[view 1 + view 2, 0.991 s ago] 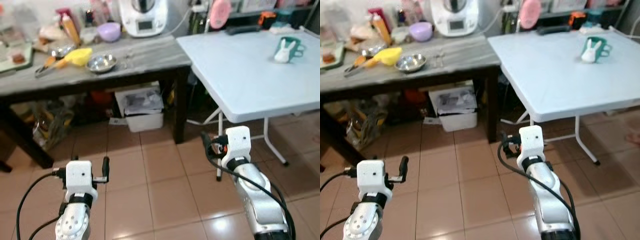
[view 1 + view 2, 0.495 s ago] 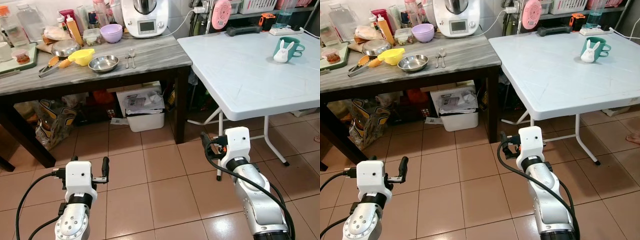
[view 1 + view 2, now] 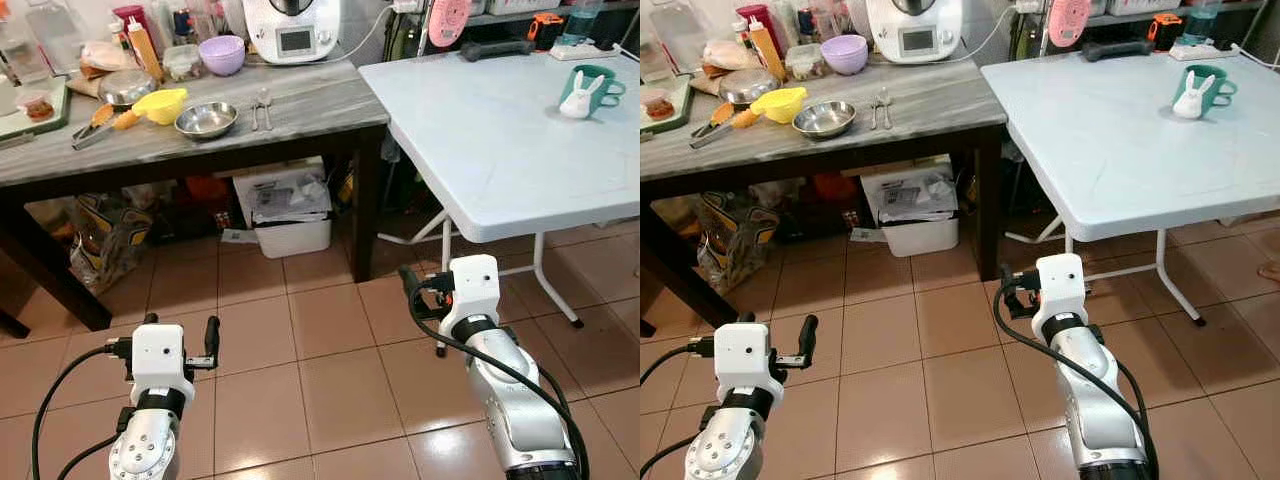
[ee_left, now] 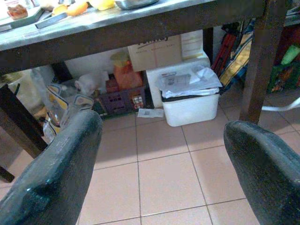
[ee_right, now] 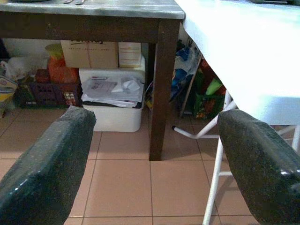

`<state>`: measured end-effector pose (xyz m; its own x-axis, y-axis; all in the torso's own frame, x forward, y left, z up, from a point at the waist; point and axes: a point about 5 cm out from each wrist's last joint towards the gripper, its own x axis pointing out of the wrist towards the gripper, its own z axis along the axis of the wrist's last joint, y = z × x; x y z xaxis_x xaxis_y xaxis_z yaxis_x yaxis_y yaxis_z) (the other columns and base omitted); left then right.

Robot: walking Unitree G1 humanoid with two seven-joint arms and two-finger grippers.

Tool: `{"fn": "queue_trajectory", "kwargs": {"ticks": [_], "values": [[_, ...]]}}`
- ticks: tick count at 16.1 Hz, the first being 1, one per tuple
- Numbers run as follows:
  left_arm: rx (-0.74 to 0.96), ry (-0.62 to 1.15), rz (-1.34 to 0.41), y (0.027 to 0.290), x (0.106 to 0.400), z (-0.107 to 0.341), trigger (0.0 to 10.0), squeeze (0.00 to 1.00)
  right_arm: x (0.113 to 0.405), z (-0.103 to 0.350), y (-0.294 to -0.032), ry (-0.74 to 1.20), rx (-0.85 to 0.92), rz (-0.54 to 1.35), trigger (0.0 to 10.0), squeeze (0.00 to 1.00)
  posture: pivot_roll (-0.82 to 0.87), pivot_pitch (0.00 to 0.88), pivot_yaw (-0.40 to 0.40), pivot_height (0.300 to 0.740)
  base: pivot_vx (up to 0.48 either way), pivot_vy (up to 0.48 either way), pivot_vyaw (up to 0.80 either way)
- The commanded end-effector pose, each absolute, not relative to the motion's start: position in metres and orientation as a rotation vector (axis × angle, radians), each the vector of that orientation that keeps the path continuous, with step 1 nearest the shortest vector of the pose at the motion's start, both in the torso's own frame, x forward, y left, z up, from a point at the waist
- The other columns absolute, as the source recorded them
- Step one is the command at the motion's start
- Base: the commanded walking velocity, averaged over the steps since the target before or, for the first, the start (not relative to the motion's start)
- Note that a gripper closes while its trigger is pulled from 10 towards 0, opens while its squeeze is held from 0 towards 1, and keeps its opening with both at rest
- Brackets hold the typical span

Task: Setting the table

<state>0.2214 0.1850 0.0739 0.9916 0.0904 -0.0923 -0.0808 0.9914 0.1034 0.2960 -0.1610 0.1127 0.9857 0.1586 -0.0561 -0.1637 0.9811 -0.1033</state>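
Eye views: steel bowl (image 3: 206, 120), yellow bowl (image 3: 165, 103) and spoons (image 3: 262, 99) on dark counter (image 3: 300, 115); green mug (image 3: 601, 85) on white table (image 3: 500, 140). Both arms low over tile floor. Left wrist view: left gripper (image 4: 161, 159) spread wide, empty. Right wrist view: right gripper (image 5: 152, 161) wide, empty, facing bin (image 5: 112, 101) under counter.

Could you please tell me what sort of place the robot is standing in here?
Most likely a home kitchen or dining area: a dark table crowded with a food processor, steel bowl and spoons, beside a white folding table with a green mug, on a tiled floor.
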Motion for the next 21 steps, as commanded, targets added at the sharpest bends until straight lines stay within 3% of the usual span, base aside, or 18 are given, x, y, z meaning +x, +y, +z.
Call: {"fn": "queue_trajectory", "kwargs": {"ticks": [1, 4, 21], "values": [[0.116, 0.093, 0.09, 0.1881, 0.2206, 0.0761, 10.0, 0.0, 0.2945, 0.1125, -0.1591, 0.044, -0.106, 0.165, 10.0, 0.0, -0.19, 0.094, 0.076, 0.74, 0.0, 0.0, 0.0], [0.115, 0.097, 0.089, 0.1881, 0.2211, 0.0754, 10.0, 0.0, 0.2945, 0.112, -0.16, 0.047, -0.108, 0.162, 10.0, 0.0, -0.19, 0.094, 0.076, 0.74, 0.0, 0.0, 0.0], [0.116, 0.098, 0.083, 0.1873, 0.2239, 0.0746, 10.0, 0.0, 0.2958, 0.112, -0.1598, 0.045, -0.114, 0.162, 10.0, 0.0, -0.2, 0.09, 0.076, 0.74, 0.0, -0.407, 0.0]]}}
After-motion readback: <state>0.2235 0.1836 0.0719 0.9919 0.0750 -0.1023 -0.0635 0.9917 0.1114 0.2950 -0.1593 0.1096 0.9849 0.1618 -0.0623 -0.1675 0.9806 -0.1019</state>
